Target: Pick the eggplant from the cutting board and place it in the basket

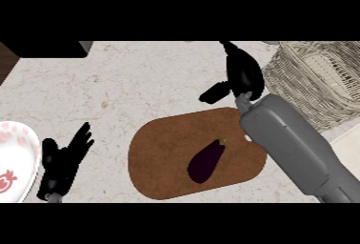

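On speckled counter (141, 81): eggplant (206, 162) on cutting board (169, 143) | both hands' fingers spread

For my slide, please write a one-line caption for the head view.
Eggplant on the cutting board, right hand open near the basket, left hand resting.

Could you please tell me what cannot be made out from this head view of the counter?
- Basket: cut off by the right edge; its inside bottom cannot be seen.
- Plate: cut off by the left edge; its red pattern only partly shows.
- Cutting board: its right rim is hidden under the right forearm.
- Dark object at top left: cut off, unidentifiable.
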`<state>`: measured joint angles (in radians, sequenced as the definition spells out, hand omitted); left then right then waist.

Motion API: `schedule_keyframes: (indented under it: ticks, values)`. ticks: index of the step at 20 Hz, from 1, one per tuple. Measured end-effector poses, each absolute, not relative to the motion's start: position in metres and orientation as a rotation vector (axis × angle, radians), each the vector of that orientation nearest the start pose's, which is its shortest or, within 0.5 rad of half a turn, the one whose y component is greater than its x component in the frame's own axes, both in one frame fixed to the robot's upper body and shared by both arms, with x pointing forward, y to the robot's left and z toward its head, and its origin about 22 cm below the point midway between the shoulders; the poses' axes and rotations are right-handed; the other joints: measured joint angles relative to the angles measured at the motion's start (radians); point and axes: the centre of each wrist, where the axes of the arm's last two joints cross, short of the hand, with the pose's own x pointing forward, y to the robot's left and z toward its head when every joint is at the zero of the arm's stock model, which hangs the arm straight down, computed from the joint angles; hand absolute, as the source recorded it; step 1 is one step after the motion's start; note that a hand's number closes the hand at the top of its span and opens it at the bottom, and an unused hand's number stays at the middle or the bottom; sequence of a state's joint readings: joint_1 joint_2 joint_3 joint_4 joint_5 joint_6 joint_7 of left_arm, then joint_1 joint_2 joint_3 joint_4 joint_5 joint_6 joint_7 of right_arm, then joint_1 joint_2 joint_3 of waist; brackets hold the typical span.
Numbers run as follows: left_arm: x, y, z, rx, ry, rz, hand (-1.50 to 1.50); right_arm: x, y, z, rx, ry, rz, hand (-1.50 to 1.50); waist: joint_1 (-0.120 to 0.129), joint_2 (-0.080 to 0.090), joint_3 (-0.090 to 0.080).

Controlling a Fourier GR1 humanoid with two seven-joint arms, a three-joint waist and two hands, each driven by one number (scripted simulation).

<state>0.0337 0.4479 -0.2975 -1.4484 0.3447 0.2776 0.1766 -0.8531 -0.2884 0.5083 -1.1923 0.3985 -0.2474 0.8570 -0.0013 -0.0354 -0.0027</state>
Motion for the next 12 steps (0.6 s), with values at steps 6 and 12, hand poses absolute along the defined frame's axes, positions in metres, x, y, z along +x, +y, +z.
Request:
schedule_keyframes:
  ticks: [6,12]
  values:
    - [0.215,0.291,-0.024,0.162,-1.148,-0.029,0.0,0.377,-0.096,0.219,-0.78,-1.113,0.828,-1.5,-0.015,-0.001,0.004]
    - [0.212,0.296,-0.023,0.162,-1.14,-0.013,0.0,0.377,-0.09,0.257,-0.651,-1.028,0.949,-1.5,-0.028,0.001,0.007]
